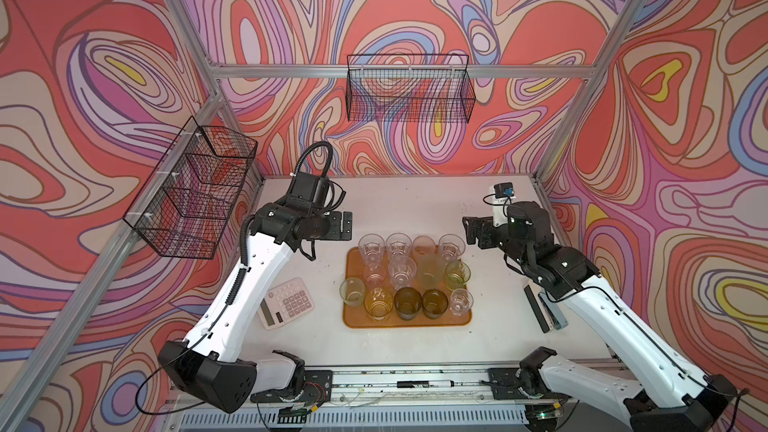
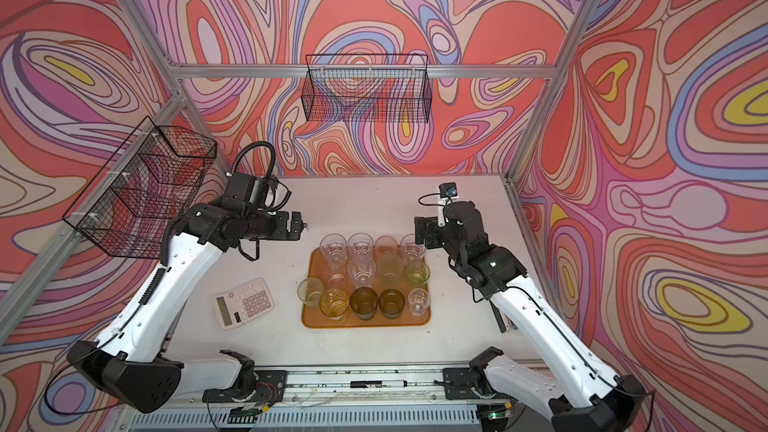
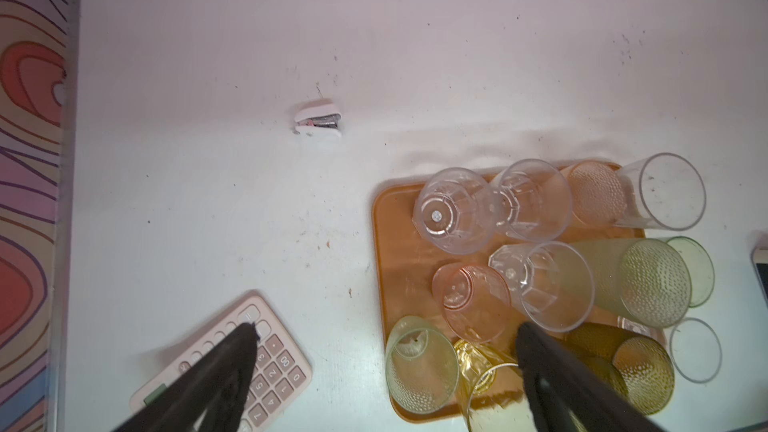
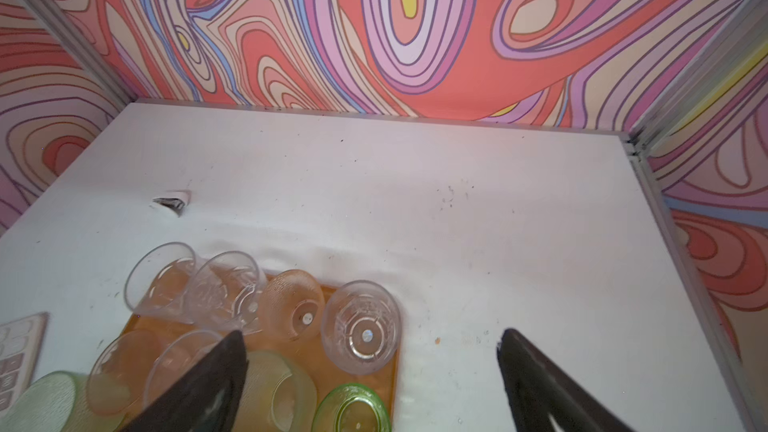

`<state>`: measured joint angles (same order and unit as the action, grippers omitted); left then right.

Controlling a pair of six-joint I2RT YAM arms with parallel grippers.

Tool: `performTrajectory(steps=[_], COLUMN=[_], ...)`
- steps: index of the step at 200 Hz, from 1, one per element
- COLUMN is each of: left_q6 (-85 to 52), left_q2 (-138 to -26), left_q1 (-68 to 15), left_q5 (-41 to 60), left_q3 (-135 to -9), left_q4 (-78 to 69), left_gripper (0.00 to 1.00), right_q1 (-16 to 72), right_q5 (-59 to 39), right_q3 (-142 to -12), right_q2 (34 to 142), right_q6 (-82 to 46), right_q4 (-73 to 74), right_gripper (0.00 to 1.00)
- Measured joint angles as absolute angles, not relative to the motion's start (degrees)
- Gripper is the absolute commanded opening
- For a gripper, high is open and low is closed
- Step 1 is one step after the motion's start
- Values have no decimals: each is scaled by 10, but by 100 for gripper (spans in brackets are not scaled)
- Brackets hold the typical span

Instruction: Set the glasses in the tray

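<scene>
So all the glasses (image 1: 402, 270) (image 2: 361, 270) are bunched upright on the orange tray (image 1: 407, 323) (image 2: 365, 323), which sits mid-table. I count thirteen. The far row goes clear, clear, pink, clear. The middle row has a pink one, a clear one, a tall frosted green one and a greener one. The near row has a pale green one, a yellow one, two dark olive ones and a little clear one. The pale green glass (image 1: 352, 290) is right at the tray's left edge and the little clear glass (image 1: 460, 301) is by the near right corner. From the top views I honestly can't tell if their bases sit fully inside the rim.

The left gripper (image 1: 347, 224) (image 3: 384, 332) hangs in the air off the far left corner of the tray. Its fingers are spread wide with nothing between them. The right gripper (image 1: 469, 230) (image 4: 371, 336) mirrors it off the far right corner, and it's also wide apart and holding nothing. Neither one touches a glass.

There's a pinkish calculator (image 1: 286, 303) (image 2: 245, 303) lying flat on the table left of the tray, well clear of it. The wrist views also show a tiny white stapler (image 3: 318, 122) (image 4: 172, 201) on the bare table beyond the tray. Two black wire baskets hang on the walls, one at the back (image 1: 409, 93) and one on the left (image 1: 191, 189).
</scene>
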<state>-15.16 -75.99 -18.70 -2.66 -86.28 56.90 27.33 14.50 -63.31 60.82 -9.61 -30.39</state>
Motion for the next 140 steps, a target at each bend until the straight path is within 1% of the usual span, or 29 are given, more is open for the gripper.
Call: performTrajectory(steps=[20, 36, 62, 97, 112, 140], left_q6=[-128, -108, -76, -28, -21, -8], left_q2=[-763, -753, -712, -694, -693, -694], left_q1=[-163, -134, -91, -86, -81, -70], left_q5=[-43, -46, -52, -85, -106, -110], left_q3=[-860, -827, -705, -572, -515, -383], left_q4=[523, 455, 327, 196, 131, -10], left_gripper=[100, 100, 100, 100, 100, 100], right_q1=[272, 264, 211, 126, 112, 102], right_q5=[179, 199, 203, 203, 206, 206], right_q3=[-635, -635, -625, -571, -538, -466], right_q2=[635, 651, 658, 658, 663, 681], right_q6=[-75, -61, -55, -64, -65, -59], right_q4=[-276, -254, -212, -150, -122, -52], right_gripper=[98, 98, 99, 98, 98, 98])
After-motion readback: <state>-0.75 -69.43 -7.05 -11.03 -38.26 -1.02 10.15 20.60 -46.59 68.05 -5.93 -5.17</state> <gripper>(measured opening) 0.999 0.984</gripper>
